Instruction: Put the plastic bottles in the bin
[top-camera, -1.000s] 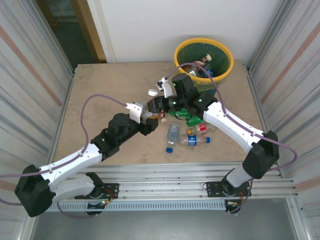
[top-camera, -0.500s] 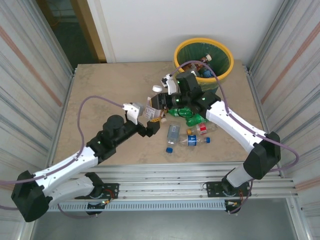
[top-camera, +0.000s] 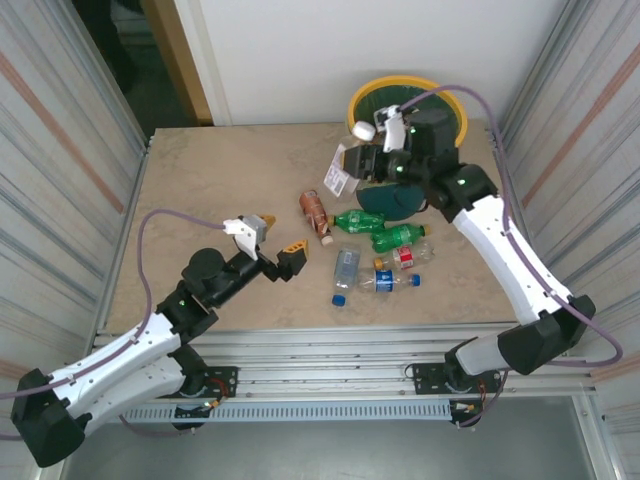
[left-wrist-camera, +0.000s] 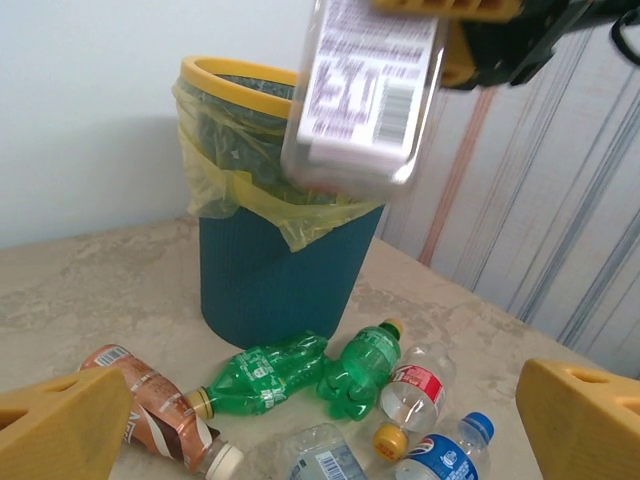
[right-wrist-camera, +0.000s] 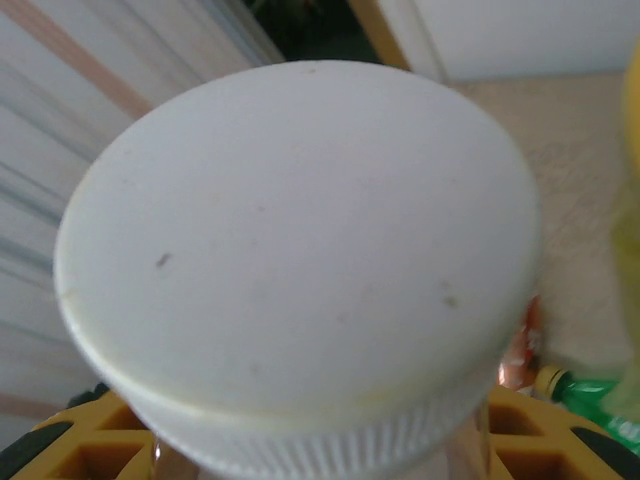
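White-capped bottle is up in the air now, right beside the bin rim, clenched in the right gripper. A second ago it was low, further from the bin, between both grippers. The left gripper has let go, jaws wide, hardly moved. So just the drop's left, I reckon. Six bottles lie before the bin, and the arm hides what's inside

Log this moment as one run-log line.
right gripper: shut on white-capped bottle, aloft beside bin | left gripper: open, empty | six loose bottles on table
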